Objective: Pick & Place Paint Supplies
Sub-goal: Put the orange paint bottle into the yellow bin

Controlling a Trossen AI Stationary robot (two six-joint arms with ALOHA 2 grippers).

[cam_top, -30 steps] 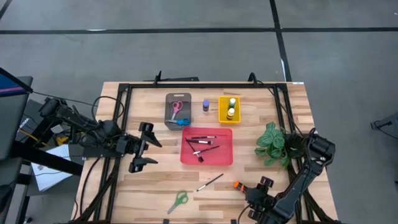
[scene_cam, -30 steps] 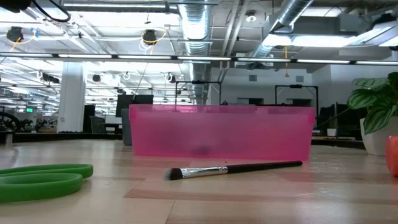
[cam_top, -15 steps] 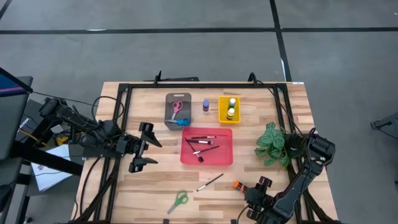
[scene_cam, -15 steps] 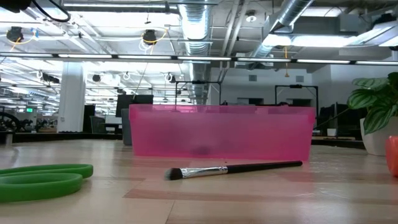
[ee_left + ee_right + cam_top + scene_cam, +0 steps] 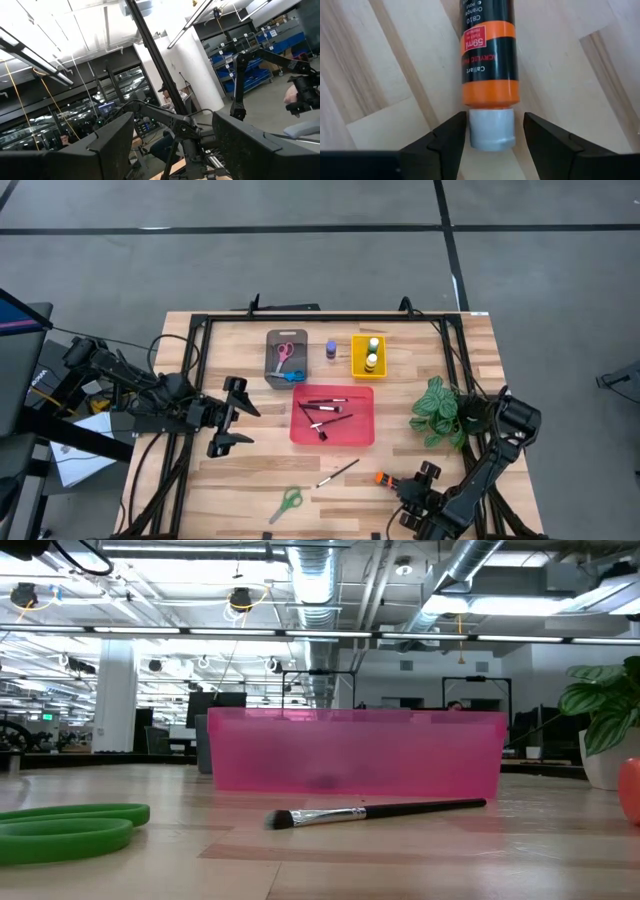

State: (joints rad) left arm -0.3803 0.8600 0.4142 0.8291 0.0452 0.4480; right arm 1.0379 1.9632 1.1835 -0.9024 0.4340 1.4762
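Observation:
An orange paint bottle (image 5: pixel 381 477) (image 5: pixel 490 55) lies on its side near the table's near edge. My right gripper (image 5: pixel 408 492) (image 5: pixel 495 134) is open, level with the table, with one finger on either side of the bottle's white cap (image 5: pixel 491 129); I cannot tell whether they touch it. A dark-handled paintbrush (image 5: pixel 338 472) (image 5: pixel 375 812) and green scissors (image 5: pixel 287 501) (image 5: pixel 70 825) lie flat on the wood to the left of the bottle. My left gripper (image 5: pixel 232 420) (image 5: pixel 172 145) waits open above the table's left side.
The red tray (image 5: pixel 333 415) (image 5: pixel 355 750) holds several brushes. Behind it stand a grey tray (image 5: pixel 285 358) with pink and blue scissors, a purple bottle (image 5: pixel 331 349) and a yellow tray (image 5: pixel 369 356) with two bottles. The leafy plant (image 5: pixel 437 410) (image 5: pixel 600 700) stands close to my right arm.

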